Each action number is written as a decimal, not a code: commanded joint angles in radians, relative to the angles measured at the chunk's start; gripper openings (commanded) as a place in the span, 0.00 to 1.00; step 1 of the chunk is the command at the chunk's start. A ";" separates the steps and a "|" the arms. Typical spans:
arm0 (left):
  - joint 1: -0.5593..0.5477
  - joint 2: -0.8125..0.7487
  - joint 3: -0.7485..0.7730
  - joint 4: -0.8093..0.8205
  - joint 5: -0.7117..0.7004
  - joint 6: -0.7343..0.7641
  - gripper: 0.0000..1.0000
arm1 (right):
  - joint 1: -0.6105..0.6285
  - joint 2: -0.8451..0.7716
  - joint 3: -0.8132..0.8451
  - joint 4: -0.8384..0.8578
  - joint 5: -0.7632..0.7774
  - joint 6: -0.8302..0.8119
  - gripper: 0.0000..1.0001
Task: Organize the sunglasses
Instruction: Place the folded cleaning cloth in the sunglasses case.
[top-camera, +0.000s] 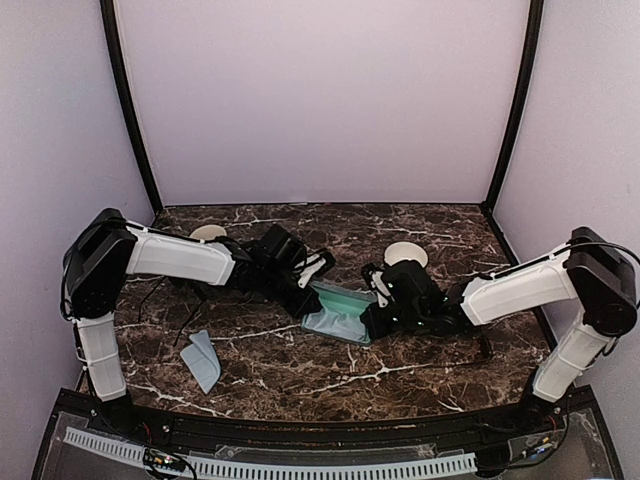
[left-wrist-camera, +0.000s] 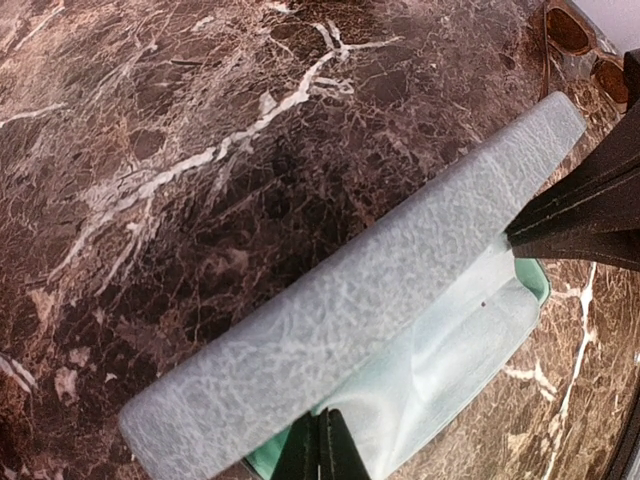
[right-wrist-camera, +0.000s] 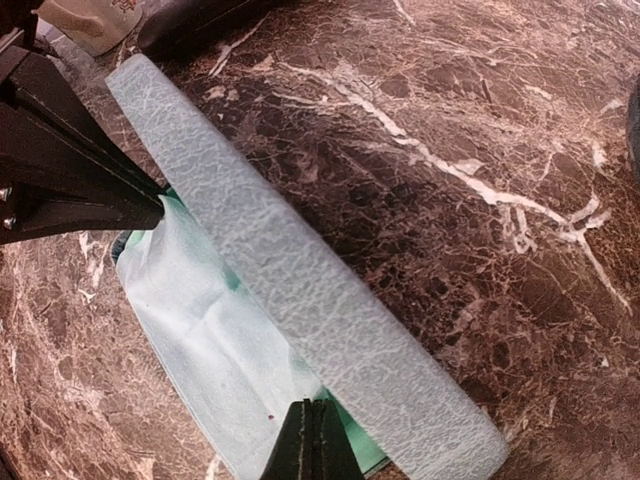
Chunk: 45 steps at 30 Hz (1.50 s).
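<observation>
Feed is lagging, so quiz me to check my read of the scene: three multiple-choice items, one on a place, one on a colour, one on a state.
1. Where is the blue-grey case?
A. mid-table, between both pincers
B. front left corner
C. against the back wall

2. What colour is its lining?
A. red
B. mint green
C. yellow

3. How is the case?
A. shut
B. open
C. upside down

Answers:
1 A: the top view shows the left pincer and the right pincer meeting at it.
2 B: both wrist views show pale green inside.
3 B: the lid stands up off the lining.
</observation>
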<state>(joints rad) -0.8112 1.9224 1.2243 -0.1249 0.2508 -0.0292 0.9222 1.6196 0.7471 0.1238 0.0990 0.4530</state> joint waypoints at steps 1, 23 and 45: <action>0.006 -0.001 0.023 -0.017 0.013 0.008 0.00 | -0.006 0.009 0.029 0.009 0.020 -0.016 0.00; 0.005 -0.003 0.027 -0.019 0.010 -0.006 0.00 | -0.006 -0.004 0.032 -0.010 0.061 -0.031 0.00; 0.006 -0.012 0.023 -0.012 0.012 -0.015 0.00 | -0.005 -0.007 0.037 -0.003 0.069 -0.042 0.00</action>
<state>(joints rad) -0.8108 1.9282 1.2243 -0.1287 0.2508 -0.0380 0.9222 1.6196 0.7593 0.1040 0.1581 0.4229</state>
